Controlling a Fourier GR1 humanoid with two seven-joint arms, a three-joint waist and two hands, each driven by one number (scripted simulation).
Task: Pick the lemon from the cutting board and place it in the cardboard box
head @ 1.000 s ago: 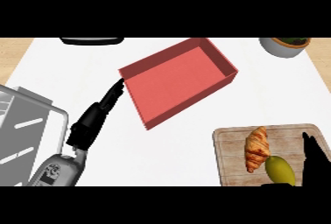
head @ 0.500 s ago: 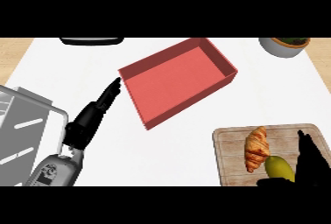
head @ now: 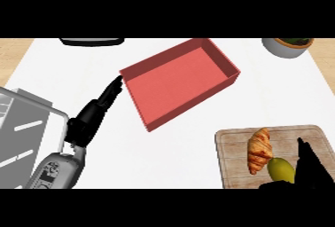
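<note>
Two hands of mine show over the white counter point(head: 183, 146), which fills most of the view. Largest thing on it: the red open box point(head: 180, 82), shallow, set at a slant in the upper middle, its walls a darker red than its floor. Grey metal rack or appliance point(head: 20, 128) sits at the left edge, partly cut off. Wooden cutting board point(head: 232, 155) lies at lower right, well apart from the box, its lower side cut by the view's edge. My left forearm comes up from the lower left beside the rack; my left hand point(head: 98, 108) is stretched out with fingers straight, released, holding nothing, the fingertips reaching up to just beside the box's left corner; whether they touch it I cannot tell. My right hand point(head: 311, 166) shows as a black shape over the board's right part, fingers pointing up, just beside the lemon; it looks close to touching, but I cannot tell whether the fingers are curled on it or straight. Croissant point(head: 259, 150) lies lengthwise on the board, left of my right hand. Lemon point(head: 280, 170), yellow-green, rests on the board below and right of the croissant, touching or nearly touching it. Grey pot point(head: 288, 45) at the top right edge. Dark object point(head: 91, 41) at the top edge, left, mostly cut off.
</note>
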